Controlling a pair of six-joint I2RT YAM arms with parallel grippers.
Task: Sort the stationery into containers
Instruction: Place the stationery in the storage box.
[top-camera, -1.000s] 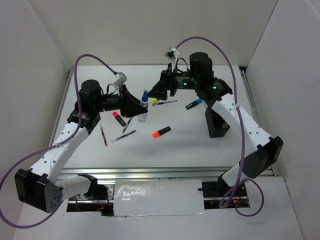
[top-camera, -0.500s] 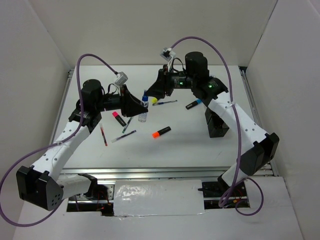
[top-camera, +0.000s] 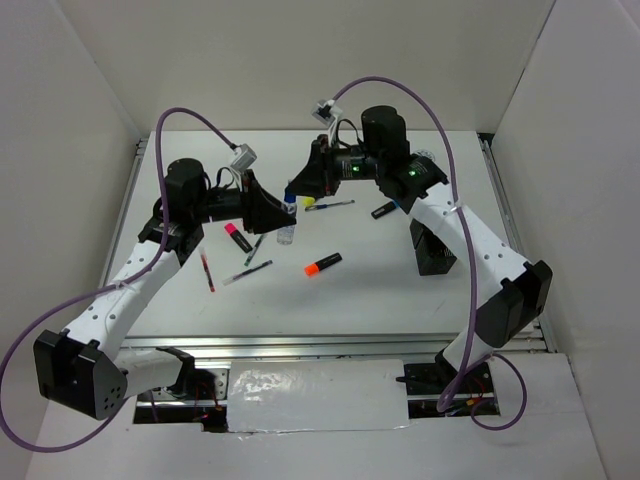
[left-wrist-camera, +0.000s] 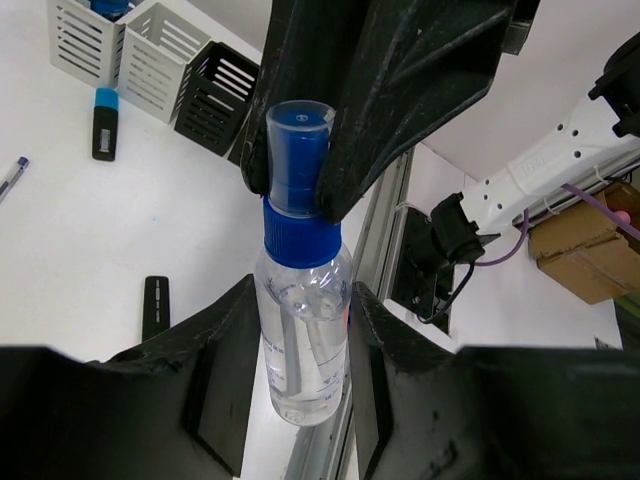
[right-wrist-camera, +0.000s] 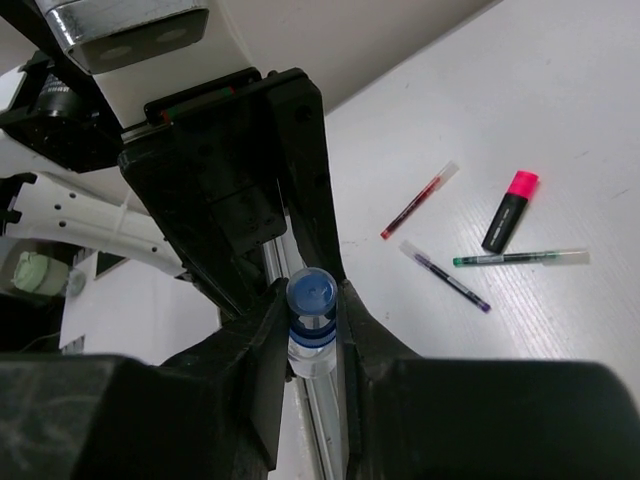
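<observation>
Bottle (left-wrist-camera: 300, 350) in left gripper (left-wrist-camera: 302, 300), right gripper (right-wrist-camera: 312, 318) on cap (left-wrist-camera: 298, 140); pen (top-camera: 332, 205) near.

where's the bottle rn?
Top view: bottle mid-table toward the back, upright. Left gripper clasps its body, right gripper its cap.

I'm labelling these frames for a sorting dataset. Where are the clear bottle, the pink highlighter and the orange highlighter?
clear bottle (left-wrist-camera: 300, 350): left wrist view, on its clear body.
pink highlighter (right-wrist-camera: 503, 225): right wrist view, on its black barrel.
orange highlighter (top-camera: 314, 267): top external view, on its orange cap.
</observation>
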